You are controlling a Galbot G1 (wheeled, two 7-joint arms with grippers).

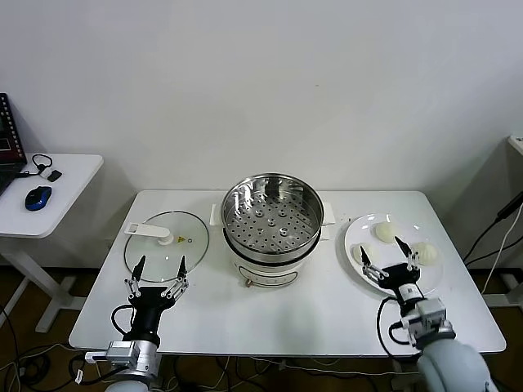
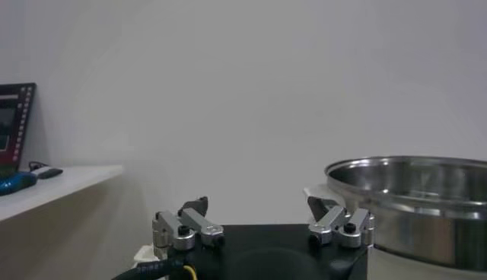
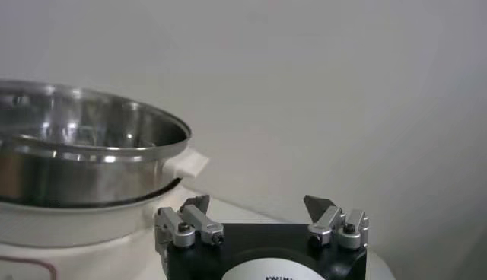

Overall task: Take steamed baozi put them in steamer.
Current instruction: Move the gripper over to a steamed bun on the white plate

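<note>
The steamer (image 1: 270, 220), a shiny steel pot with a perforated tray on a white base, stands at the table's middle. Three cream-white baozi show on the white plate (image 1: 413, 224) at the right: one at the back (image 1: 384, 233), one at the right (image 1: 426, 253), one partly hidden at the left (image 1: 360, 254). My right gripper (image 1: 382, 249) is open and empty, nearly level, its fingers over the plate in the head view. My left gripper (image 1: 161, 263) is open and empty over the near edge of the glass lid. The steamer shows beside each gripper in the left wrist view (image 2: 411, 190) and the right wrist view (image 3: 84, 152).
A flat glass lid (image 1: 163, 245) with a white handle lies left of the steamer. A white side table (image 1: 65, 175) at the far left holds a blue mouse (image 1: 37, 197). The table's front edge is close behind both grippers.
</note>
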